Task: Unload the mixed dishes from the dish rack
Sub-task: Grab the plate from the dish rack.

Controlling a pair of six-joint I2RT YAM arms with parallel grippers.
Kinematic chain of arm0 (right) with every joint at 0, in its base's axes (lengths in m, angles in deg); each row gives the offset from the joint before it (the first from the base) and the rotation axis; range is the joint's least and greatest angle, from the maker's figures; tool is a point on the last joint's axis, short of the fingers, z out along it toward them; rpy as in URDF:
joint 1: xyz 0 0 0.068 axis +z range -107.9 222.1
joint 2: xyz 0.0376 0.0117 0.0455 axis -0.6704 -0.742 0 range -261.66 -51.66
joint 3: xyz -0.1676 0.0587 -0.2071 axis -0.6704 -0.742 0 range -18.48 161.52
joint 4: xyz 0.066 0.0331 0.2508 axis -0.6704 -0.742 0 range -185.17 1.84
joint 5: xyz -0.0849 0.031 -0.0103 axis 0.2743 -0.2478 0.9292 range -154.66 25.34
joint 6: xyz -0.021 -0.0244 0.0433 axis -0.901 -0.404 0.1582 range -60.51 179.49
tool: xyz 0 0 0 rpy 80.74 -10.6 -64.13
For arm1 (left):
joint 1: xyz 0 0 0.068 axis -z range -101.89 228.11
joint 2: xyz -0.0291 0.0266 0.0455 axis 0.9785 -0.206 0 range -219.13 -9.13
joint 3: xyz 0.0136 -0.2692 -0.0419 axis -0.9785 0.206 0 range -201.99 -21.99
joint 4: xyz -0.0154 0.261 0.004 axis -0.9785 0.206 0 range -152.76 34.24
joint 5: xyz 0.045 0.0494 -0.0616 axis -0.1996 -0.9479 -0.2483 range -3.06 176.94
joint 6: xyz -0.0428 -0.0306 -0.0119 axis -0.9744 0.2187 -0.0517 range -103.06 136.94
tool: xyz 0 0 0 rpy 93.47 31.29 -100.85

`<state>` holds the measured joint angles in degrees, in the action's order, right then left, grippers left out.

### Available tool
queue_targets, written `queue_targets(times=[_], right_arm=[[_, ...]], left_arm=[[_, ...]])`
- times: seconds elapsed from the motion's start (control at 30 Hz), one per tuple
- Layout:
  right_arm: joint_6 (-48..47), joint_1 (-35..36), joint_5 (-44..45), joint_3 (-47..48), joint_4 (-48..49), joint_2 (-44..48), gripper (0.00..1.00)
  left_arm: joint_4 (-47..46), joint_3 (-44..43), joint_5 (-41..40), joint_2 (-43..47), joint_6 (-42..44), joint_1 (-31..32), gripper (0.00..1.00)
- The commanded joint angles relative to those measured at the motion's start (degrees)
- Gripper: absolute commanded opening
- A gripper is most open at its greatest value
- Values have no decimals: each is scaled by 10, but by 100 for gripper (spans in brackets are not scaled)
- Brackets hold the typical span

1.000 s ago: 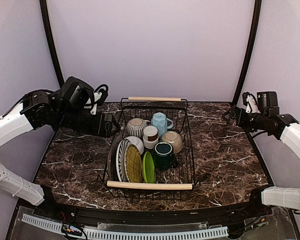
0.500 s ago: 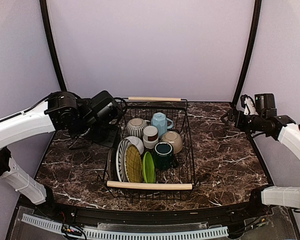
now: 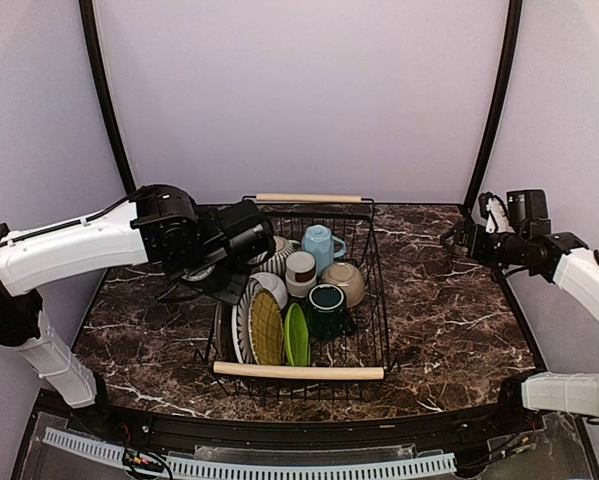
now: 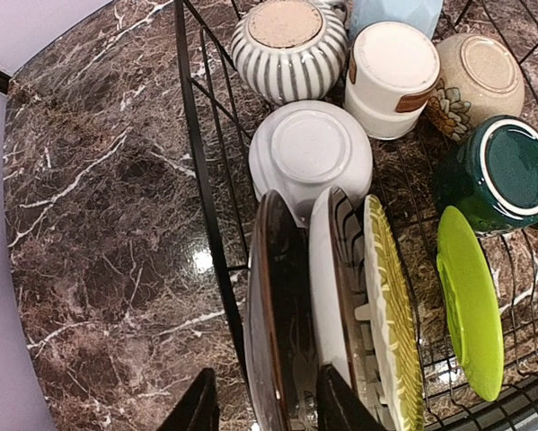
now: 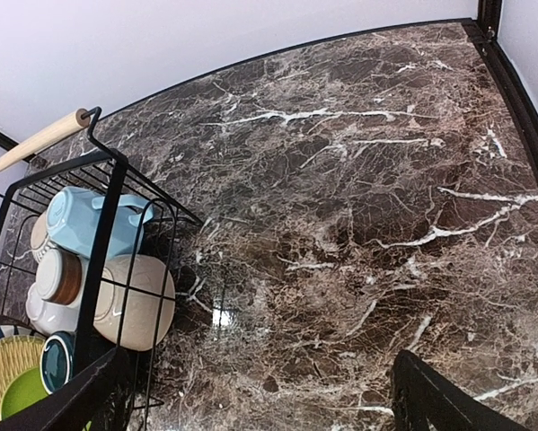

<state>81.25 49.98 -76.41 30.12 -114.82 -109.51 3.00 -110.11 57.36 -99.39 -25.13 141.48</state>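
Observation:
The black wire dish rack (image 3: 299, 371) holds the mixed dishes. A dark plate (image 4: 273, 305), a white-patterned plate (image 4: 327, 296), an olive plate (image 4: 390, 314) and a green plate (image 4: 471, 305) stand on edge. Behind them are a white bowl (image 4: 309, 153), a grey-striped mug (image 4: 286, 49), a white-brown cup (image 4: 390, 76), a beige bowl (image 4: 480, 76), a dark-teal mug (image 4: 502, 175) and a light-blue mug (image 3: 321, 245). My left gripper (image 4: 269, 409) straddles the dark plate's rim and the rack's left wall, one finger outside the rack, jaws apart. My right gripper (image 3: 457, 238) hovers open over bare table, right of the rack.
The rack has light wooden handles at front and back (image 3: 309, 198). Dark marble table (image 3: 449, 310) spreads on both sides of it. A black raised edge (image 5: 511, 81) borders the table on the right.
My left gripper has turned and moved down at the rack's left wall, and its jaws have narrowed. The right arm has hardly moved.

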Motion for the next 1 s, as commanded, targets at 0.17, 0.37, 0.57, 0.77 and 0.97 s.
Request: queue_targets(times=[0.17, 0.37, 0.57, 0.77, 0.97], right_arm=[[-4, 5, 9, -20, 15, 1, 99], [-3, 4, 12, -30, 16, 4, 99], [-2, 4, 13, -36, 19, 2, 99], [0, 5, 12, -39, 24, -2, 99], [1, 5, 10, -38, 25, -6, 99]], left_arm=[[79, -33, -48, -45, -20, 6, 29], [78, -31, -47, -60, -19, 6, 25], [86, -40, -50, -71, -18, 7, 14], [119, -76, -73, -82, -18, 9, 4], [172, -138, -102, -111, -24, 12, 1]])
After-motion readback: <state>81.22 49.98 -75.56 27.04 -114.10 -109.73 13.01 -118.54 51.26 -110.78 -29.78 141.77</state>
